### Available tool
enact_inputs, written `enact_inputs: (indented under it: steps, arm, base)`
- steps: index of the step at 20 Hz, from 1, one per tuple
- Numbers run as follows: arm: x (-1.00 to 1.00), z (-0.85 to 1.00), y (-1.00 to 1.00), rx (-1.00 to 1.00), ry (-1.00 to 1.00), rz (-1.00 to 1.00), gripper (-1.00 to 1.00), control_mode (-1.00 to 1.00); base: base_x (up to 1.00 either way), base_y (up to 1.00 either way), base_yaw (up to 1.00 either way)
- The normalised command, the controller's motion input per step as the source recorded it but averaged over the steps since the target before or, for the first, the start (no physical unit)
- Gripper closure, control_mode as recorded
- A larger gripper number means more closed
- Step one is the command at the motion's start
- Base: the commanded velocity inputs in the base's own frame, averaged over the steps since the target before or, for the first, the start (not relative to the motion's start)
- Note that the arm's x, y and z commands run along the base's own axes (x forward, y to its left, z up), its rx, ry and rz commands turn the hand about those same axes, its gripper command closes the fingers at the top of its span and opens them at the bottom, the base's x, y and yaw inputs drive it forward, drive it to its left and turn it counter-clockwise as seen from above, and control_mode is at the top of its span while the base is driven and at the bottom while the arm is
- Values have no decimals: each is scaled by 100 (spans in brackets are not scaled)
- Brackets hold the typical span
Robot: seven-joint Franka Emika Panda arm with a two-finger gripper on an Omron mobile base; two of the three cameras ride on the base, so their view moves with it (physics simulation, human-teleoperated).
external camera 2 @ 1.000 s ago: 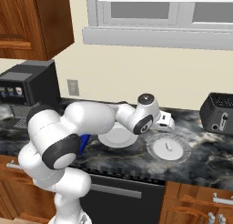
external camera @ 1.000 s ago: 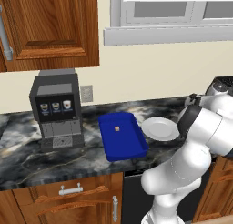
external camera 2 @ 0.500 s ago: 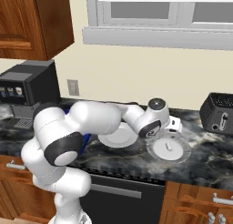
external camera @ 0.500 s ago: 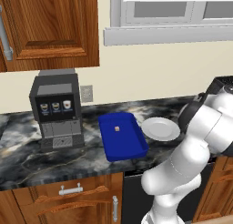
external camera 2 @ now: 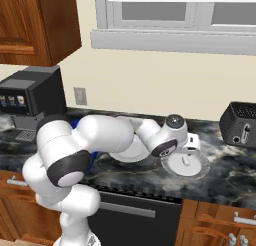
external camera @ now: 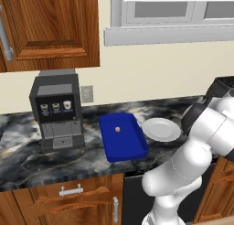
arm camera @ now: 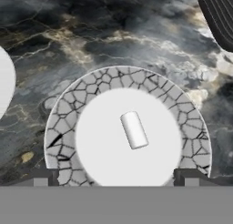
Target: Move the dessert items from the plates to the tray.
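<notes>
Hand view: the grey plate (arm camera: pixel 59 141) with a cracked-pattern rim lies right below the gripper (arm camera: pixel 116 176), on the dark marbled counter (arm camera: pixel 91 41).
White stick (arm camera: pixel 134 130): lies flat on the white middle of the grey plate, slightly tilted, alone on it.
Gripper state: the two dark fingertips (arm camera: pixel 40 176) stand wide apart, one at each side of the grey plate's near edge; nothing is between them and they touch nothing.
White plate edge (arm camera: pixel 5 82): shows at the left of the hand view, apart from the grey plate.
Toaster (arm camera: pixel 218 18): a dark ribbed corner at the upper right of the hand view.

Right base view: the gripper (external camera 2: pixel 192 146) hangs over the far rim of the grey plate (external camera 2: pixel 200 168); the white stick (external camera 2: pixel 185 161) lies near the plate's middle.
Toaster in this view (external camera 2: pixel 239 125): stands on the counter to the right of the grey plate, well apart.
Coffee machine (external camera 2: pixel 31 97): far to the left of the grey plate.

Left base view: the blue tray (external camera: pixel 122 137) lies on the counter (external camera: pixel 27 164), between the coffee machine (external camera: pixel 57 110) and the white plate (external camera: pixel 161 129).
Brown cube (external camera: pixel 117 129): sits inside the blue tray, in its far half.
White plate: just beside the tray's right wall, nothing on it.
Arm (external camera: pixel 201 128): bends over the counter to the right of the white plate.
</notes>
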Motion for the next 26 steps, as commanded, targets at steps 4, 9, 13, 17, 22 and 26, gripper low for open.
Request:
enact_inputs:
  steps: [4,9,13,17,22,26]
  arm:
    - [9,-2,0,0,2,13,-100,-100]
    - [20,0,0,0,8,10,-100,-100]
    - [29,0,0,0,12,5,-100,-100]
    - [17,-4,0,0,16,3,-100,-100]
    - [0,-14,-2,0,8,0,-100,-100]
    - [0,-28,-4,0,2,0,-100,-100]
  base:
    - [0,0,0]
    - [0,0,0]
    - [0,0,0]
    - [0,0,0]
    - [0,0,0]
    - [0,0,0]
